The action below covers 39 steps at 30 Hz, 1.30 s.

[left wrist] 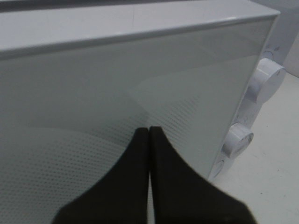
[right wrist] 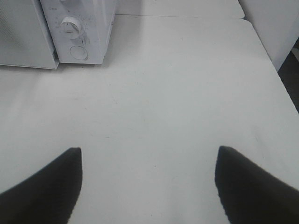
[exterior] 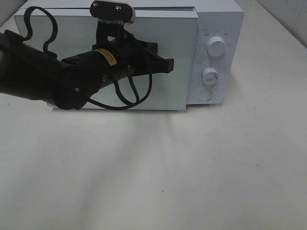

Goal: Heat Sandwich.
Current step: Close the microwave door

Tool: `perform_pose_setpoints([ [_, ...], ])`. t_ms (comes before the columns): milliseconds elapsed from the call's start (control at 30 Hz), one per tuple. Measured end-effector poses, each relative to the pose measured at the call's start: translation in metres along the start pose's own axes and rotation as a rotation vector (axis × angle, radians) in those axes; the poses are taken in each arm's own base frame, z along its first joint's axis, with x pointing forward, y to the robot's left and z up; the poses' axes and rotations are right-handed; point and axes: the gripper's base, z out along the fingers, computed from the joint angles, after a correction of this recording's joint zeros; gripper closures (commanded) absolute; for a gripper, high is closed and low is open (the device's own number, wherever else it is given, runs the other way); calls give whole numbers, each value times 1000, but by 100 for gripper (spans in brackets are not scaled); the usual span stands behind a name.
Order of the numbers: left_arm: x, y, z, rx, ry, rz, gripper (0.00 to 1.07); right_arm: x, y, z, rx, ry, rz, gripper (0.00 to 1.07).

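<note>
While the left arm [exterior: 29,67] reaches in from the left across the front of the white microwave oven [exterior: 216,19], the left end effector [exterior: 169,64] sits clenched, its two black fingers [left wrist: 163,177] pressed flat together with nothing between them. Its tips point toward the right and lie in front of the oven's grey dotted glass door [exterior: 163,93], near the door's right edge and about halfway up; the left wrist view puts them very close to the glass, but whether they touch it cannot be told. The door looks slightly ajar from the oven body. A black cable [exterior: 135,98] loops down from the arm in front of the door's lower half, and a small grey camera [exterior: 112,12] rides on top of the wrist. To the right of the door is the control panel [exterior: 226,67], with an upper dial [exterior: 216,47], a lower dial [exterior: 209,75] beneath it, and a round button [exterior: 205,95] at the bottom. The oven stands at the far side of the white desk [exterior: 192,172]. The right end effector [right wrist: 148,150] is outside the high view; its own wrist view shows it released, the two dark fingertips [right wrist: 56,182] standing wide apart above the desk surface with nothing held, well apart from the oven and on the control panel's side of it. Where the sandwich is cannot be told: none of the views shows it, and the door's glass gives no look inside.
</note>
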Motion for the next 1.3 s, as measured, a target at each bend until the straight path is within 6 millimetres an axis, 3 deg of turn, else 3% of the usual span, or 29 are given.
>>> perform_pose_setpoints([
  [500, -3, -2, 27, 3, 24, 3, 107, 0, 0, 0, 0, -1, 0, 32],
  [1300, -8, -5, 23, 9, 60, 14, 107, 0, 0, 0, 0, -1, 0, 32],
])
